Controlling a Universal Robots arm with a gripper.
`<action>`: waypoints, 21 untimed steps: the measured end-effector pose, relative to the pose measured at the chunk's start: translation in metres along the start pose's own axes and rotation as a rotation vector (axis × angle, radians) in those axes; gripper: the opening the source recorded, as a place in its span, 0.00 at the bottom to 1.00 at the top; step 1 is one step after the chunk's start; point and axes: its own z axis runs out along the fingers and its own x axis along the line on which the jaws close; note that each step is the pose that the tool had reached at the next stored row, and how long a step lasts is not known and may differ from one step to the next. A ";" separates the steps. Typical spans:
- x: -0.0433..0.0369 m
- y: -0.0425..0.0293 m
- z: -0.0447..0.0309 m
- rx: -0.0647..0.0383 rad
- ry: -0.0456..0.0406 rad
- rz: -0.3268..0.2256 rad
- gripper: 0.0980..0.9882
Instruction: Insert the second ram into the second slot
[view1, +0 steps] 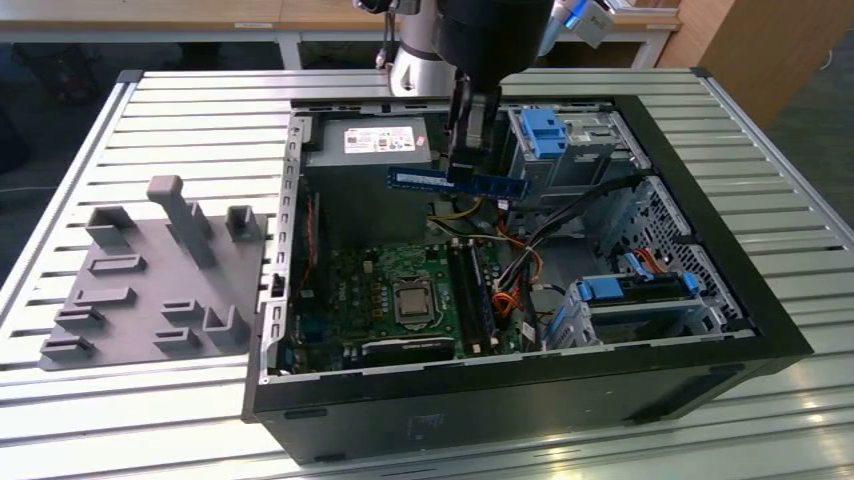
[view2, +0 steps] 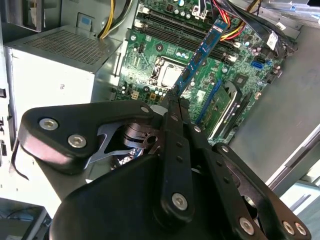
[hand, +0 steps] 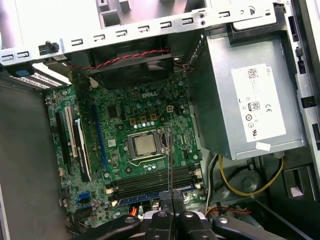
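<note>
Clamping the thin blue circuit-board stick (view1: 420, 178) in the jaws, crosswise above the long black motherboard slots (view1: 470, 285) at six o'clock; risks jamming unless turned.

Open black computer case (view1: 534, 400) on slatted table (view1: 200, 100), grey power supply (view1: 367, 150) inside; grey fixture plate (view1: 134, 300) beside it

exterior view: high, oblique over case (view1: 534, 395) | both wrist views: close above motherboard (hand: 125, 107) (view2: 150, 50) (shared)
</note>
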 end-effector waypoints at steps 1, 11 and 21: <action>0.0000 0.0000 0.0000 0.000 -0.0002 0.003 0.03; 0.0036 -0.0008 -0.0001 0.000 -0.0008 0.021 0.03; 0.0049 -0.0011 -0.0001 0.001 -0.0029 0.075 0.03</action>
